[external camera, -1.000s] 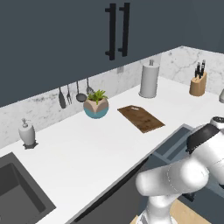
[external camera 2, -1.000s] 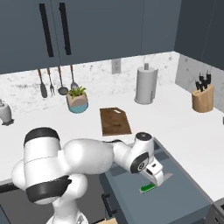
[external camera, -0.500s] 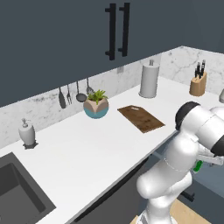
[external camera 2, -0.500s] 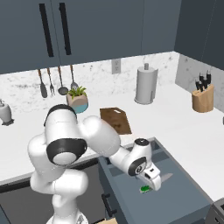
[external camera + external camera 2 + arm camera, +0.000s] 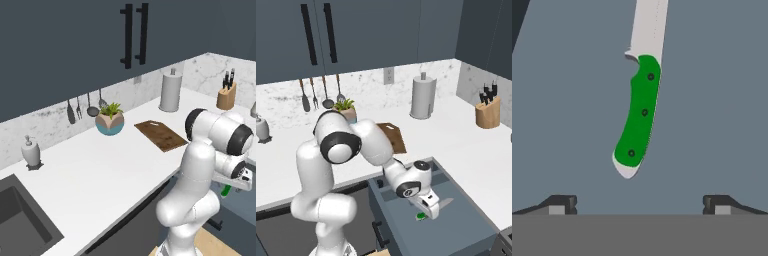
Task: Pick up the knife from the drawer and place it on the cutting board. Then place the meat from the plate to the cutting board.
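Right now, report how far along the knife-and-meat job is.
Done: the drawer stands pulled open. In hand: the open gripper hangs over the knife, which lies flat on the drawer floor, not yet grasped. Left: grasp the knife, carry it to the bare cutting board, then move the meat.

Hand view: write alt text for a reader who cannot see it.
A knife with a green handle and silver blade lies flat on the grey floor of the drawer, blade pointing up the frame. The open hand sits just short of the handle's butt, touching nothing.
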